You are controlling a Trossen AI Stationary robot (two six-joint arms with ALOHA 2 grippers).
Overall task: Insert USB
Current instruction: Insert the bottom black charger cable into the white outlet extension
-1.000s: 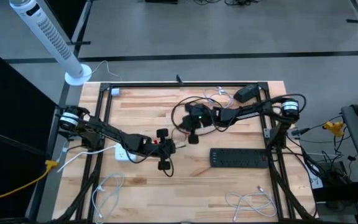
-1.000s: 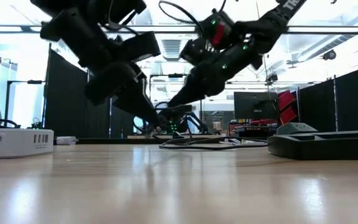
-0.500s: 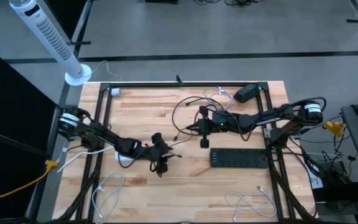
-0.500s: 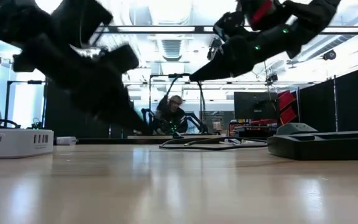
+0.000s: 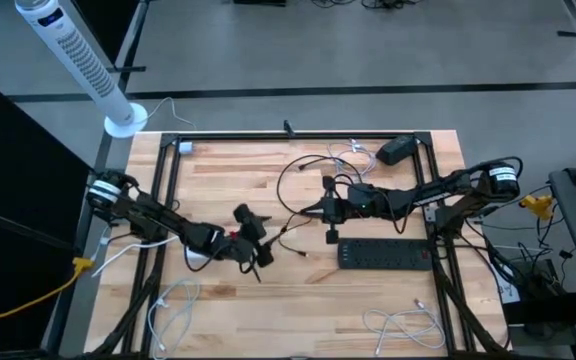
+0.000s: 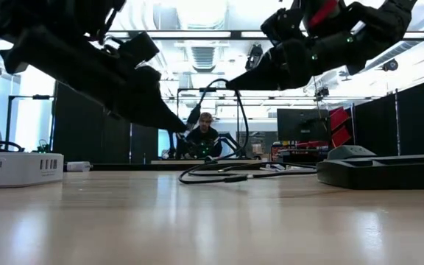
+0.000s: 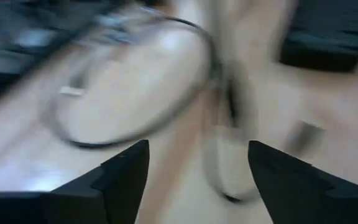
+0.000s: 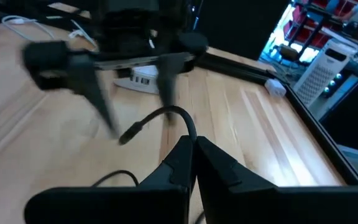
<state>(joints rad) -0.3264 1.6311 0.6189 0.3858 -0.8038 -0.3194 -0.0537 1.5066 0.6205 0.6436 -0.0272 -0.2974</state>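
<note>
A black USB cable (image 5: 286, 176) lies in loops on the wooden table, and one stretch rises to my right gripper (image 5: 310, 213), which is shut on it above the table's middle. The cable's plug end (image 8: 128, 135) droops ahead of those fingers. My left gripper (image 5: 264, 243) stands open just left of it, with nothing between its fingers (image 7: 126, 168). A white power strip with USB ports (image 6: 17, 168) rests on the table, partly under the left arm (image 5: 196, 257). My right gripper pinches the black cable (image 8: 180, 124) between its two shut fingertips, a short way back from the plug end. The fingers come almost level from the table's right side. From the pinch the cable arcs up and over, and the plug end hangs slack ahead.
A black power strip (image 5: 383, 253) lies near my right gripper, toward the table's near side. A black adapter (image 5: 398, 150) sits at the far right corner. White cables (image 5: 173, 300) (image 5: 403, 325) lie along the near edge. A person sits beyond the table (image 6: 206, 136).
My left gripper has opened, rolled its wrist and drawn back a little toward the table's left. My right gripper has carried the cable toward the table's right and near side, tipping more level. The cable's plug end now droops free between the two grippers.
</note>
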